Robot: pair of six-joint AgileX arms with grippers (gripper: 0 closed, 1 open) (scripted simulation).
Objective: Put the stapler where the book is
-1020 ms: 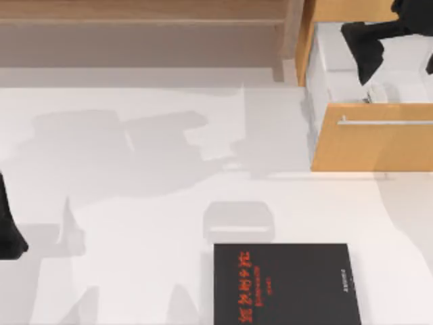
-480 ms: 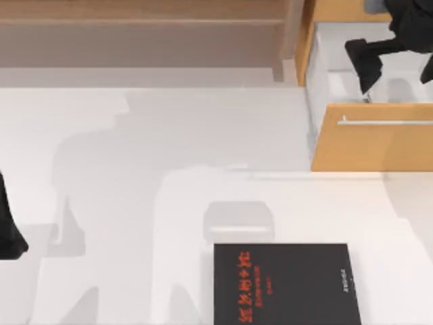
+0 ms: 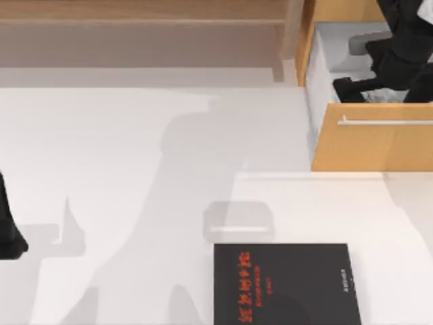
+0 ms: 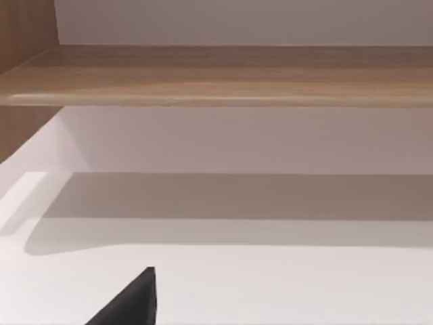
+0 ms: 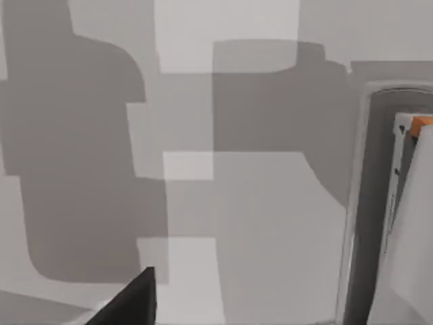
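The black book [image 3: 287, 284] with red characters lies flat at the table's front edge, right of centre. My right gripper [image 3: 383, 89] is down inside the open drawer [image 3: 372, 139] at the back right, open, its dark fingers [image 3: 348, 88] spread apart. A sliver of the pale stapler [image 3: 379, 97] shows between them against the drawer front. In the right wrist view the pale-grey stapler [image 5: 399, 217] lies on the drawer floor at the right edge, away from one dark fingertip [image 5: 128, 306]. My left gripper [image 3: 8, 233] is parked at the table's left edge, open.
The drawer's wooden front carries a metal handle [image 3: 385, 122] and juts over the white table [image 3: 135, 169]. A wooden shelf [image 3: 142, 27] runs along the back. The left wrist view shows that shelf edge [image 4: 216, 95] and one fingertip [image 4: 128, 305].
My right gripper has sunk into the drawer and swung toward its front panel, covering the stapler. Its shadow has slid across the table. Left arm and book have not moved.
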